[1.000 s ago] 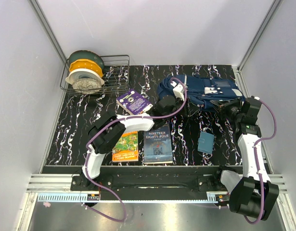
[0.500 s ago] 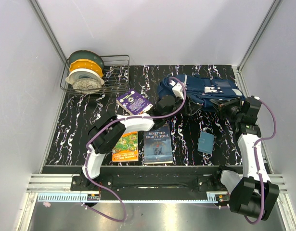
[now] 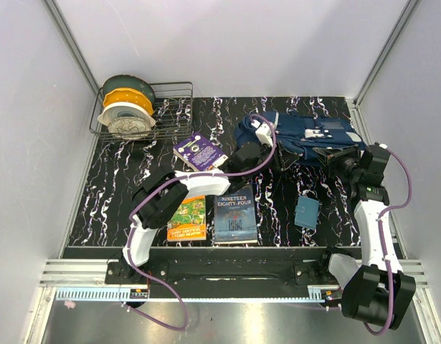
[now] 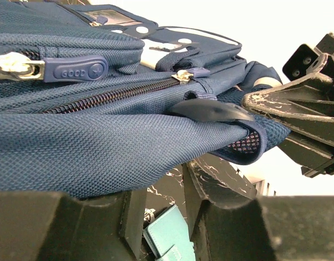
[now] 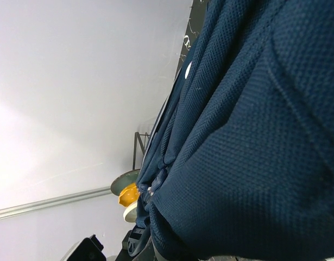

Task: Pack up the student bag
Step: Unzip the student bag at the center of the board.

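Note:
The student bag, navy with white patches, lies at the back right of the table. It fills the left wrist view and the right wrist view. My left gripper is at the bag's front left edge. Its jaws stand a narrow gap apart with the fabric just above the fingertips and nothing between them. My right gripper is at the bag's front right edge. In the left wrist view it pinches a fabric flap beside a zipper pull. Its fingers are hidden by fabric in its own view.
A small teal pouch lies in front of the bag and shows between my left fingers. Two books lie near the front edge. A purple book lies mid-table. A wire rack with dishes stands back left.

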Tool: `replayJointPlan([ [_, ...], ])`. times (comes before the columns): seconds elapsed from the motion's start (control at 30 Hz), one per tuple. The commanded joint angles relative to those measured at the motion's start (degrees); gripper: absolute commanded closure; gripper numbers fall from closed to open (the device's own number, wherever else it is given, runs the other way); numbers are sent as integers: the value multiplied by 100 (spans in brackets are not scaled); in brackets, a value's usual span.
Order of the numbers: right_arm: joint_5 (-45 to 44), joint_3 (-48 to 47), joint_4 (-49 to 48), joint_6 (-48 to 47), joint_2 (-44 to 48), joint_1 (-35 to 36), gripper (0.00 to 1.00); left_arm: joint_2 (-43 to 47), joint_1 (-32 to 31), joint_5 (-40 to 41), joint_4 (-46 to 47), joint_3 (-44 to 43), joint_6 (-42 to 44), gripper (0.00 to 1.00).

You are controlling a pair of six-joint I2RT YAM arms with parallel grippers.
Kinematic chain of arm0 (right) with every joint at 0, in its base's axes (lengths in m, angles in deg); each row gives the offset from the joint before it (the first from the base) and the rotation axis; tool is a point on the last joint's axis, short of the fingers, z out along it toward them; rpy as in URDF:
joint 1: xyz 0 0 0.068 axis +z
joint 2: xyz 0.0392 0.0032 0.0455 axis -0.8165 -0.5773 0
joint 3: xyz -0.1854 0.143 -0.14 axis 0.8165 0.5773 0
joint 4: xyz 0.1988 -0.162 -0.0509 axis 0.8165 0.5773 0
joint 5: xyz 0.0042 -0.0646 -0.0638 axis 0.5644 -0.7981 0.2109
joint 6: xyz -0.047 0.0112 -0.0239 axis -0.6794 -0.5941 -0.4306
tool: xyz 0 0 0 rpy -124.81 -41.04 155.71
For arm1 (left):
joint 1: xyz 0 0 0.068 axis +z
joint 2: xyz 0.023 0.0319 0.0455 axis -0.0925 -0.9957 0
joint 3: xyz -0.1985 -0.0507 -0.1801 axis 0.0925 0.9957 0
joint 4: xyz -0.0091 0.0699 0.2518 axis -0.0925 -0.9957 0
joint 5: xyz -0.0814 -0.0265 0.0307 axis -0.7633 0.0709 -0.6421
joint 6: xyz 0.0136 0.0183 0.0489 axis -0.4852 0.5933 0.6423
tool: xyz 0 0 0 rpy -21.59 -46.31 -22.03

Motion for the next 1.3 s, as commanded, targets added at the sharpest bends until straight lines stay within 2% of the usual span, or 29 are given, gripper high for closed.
replayJointPlan([
  [0.0, 744, -220, -397, 214, 277, 90, 100, -20, 61, 266, 621, -275, 1, 67],
  [0.1, 736, -212, -406, 223, 286, 90, 100, -2, 61, 249, 586, -266, 27, 77],
  [0.27, 727, -185, -424, 223, 303, 90, 100, 16, 70, 284, 604, -231, 10, 82],
  [0.4, 683, -159, -424, 223, 295, 90, 100, 16, 61, 266, 683, -222, -25, 63],
  [0.53, 709, -185, -450, 249, 268, 90, 100, -28, 61, 275, 727, -249, -52, 59],
  [0.87, 692, -168, -450, 258, 277, 99, 100, -11, 61, 301, 718, -205, -34, 77],
  [0.97, 683, -168, -450, 249, 277, 90, 100, 16, 61, 363, 718, -161, -34, 86],
  [1.03, 674, -168, -450, 223, 277, 90, 100, 24, 52, 372, 692, -161, -17, 98],
  [1.27, 481, -203, -310, -76, 172, 90, 100, 217, 61, 512, 235, -100, 255, 100],
])
